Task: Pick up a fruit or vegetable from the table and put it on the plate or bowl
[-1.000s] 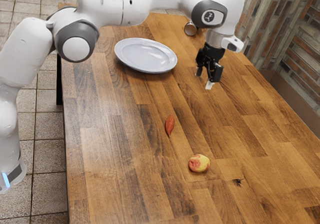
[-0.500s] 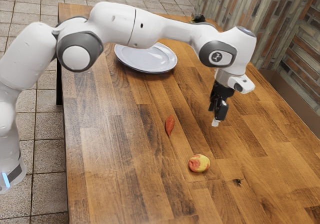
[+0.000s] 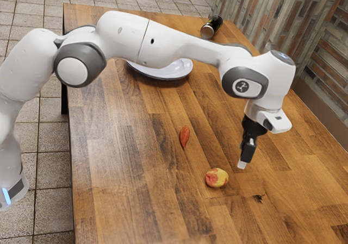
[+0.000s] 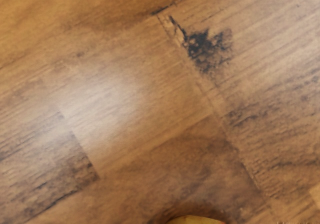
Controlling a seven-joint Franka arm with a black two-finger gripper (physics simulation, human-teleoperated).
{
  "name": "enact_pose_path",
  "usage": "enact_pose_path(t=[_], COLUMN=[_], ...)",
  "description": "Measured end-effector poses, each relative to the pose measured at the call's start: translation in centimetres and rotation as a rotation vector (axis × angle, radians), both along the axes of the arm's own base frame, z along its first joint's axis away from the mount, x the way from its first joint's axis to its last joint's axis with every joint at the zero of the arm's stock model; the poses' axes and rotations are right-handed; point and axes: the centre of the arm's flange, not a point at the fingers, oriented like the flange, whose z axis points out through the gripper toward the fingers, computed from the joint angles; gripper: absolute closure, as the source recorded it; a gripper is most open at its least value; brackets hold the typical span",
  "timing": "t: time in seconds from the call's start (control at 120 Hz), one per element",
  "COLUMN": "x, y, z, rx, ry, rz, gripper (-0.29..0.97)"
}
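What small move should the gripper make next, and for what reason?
Probably a short shift toward the exterior view's left, to center over the peach before lowering. The gripper hangs above the table, to the peach's right in that view, not yet over it.

My arm (image 3: 163,40) is white, grey at the joints. The peach (image 3: 216,177) blushes red over yellow — the table (image 3: 125,162), streaky brown planks.

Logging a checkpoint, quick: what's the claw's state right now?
Claw: seen edge-on, so open or closed cannot be told; the peach lies on the table, not in it.
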Motion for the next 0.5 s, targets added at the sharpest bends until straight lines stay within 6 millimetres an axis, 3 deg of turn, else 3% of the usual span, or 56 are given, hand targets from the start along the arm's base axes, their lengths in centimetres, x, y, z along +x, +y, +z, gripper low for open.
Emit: enact_pose_path(t=[0.217,0.5], x=[-2.5,-2.6], y=[-0.4,-0.4], z=[-1.5,-2.0], rx=[0.031,0.021], ry=[0.052,0.065], rz=[-0.023,0.006], gripper=[0.00,0.00])
